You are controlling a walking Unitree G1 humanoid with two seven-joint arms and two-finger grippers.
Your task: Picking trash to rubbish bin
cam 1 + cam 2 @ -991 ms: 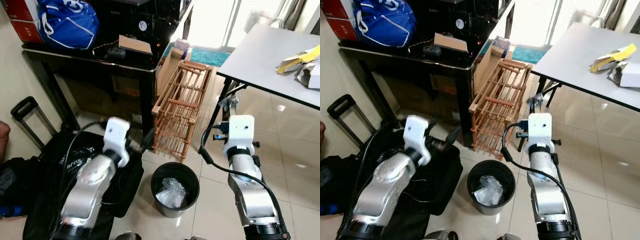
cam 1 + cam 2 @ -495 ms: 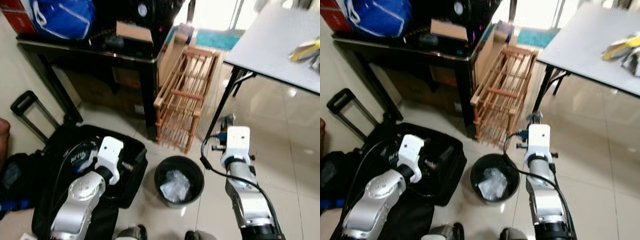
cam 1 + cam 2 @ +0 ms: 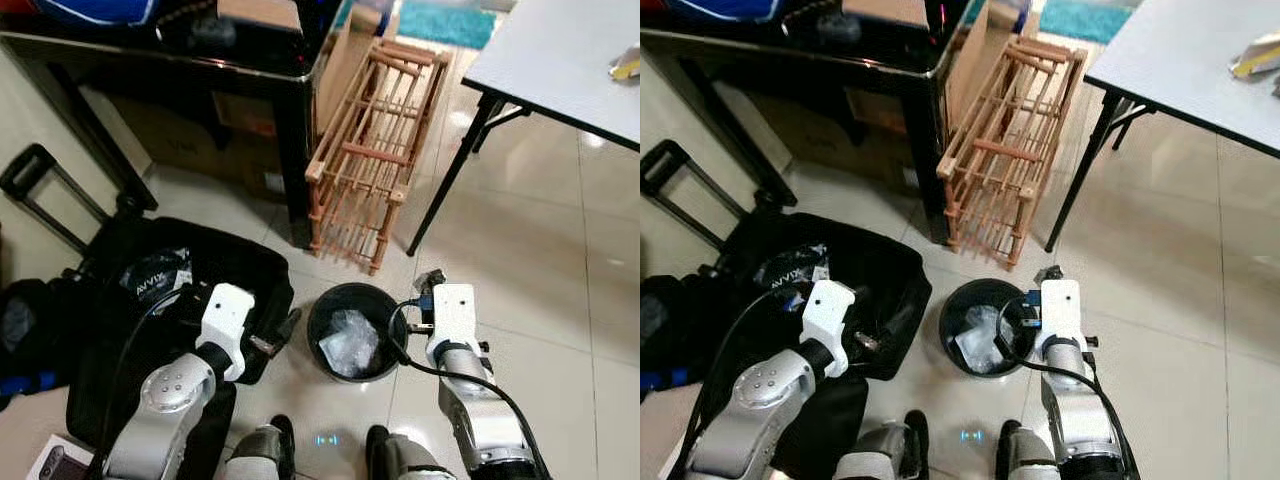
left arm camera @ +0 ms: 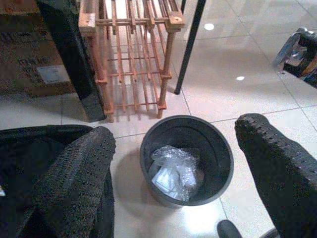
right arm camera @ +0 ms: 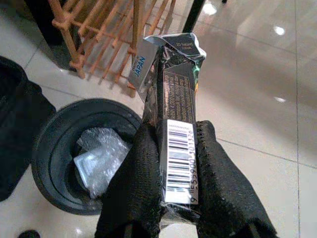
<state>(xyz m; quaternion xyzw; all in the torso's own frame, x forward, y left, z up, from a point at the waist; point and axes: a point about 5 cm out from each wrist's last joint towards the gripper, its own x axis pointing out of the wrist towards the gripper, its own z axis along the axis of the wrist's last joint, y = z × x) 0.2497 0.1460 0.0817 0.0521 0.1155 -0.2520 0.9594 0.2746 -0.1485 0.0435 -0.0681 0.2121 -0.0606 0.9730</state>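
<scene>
A home interior is being indicated by tiled floor (image 3: 560, 300), wooden rack (image 3: 370, 165), open suitcase (image 3: 150, 290) and desk (image 3: 560, 60).

You see glossy floor tiles (image 3: 560, 300), a bare wooden rack (image 3: 370, 160), crinkly clear plastic (image 4: 173, 171) in the matt bin (image 4: 218, 163).

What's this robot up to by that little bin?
It is clearing trash. Its right gripper is shut on a crumpled black packet, held beside the bin on the floor, not yet dropped in. Clear plastic wrap already lies in the bin. The left gripper is open and holds nothing, near a black suitcase.
</scene>
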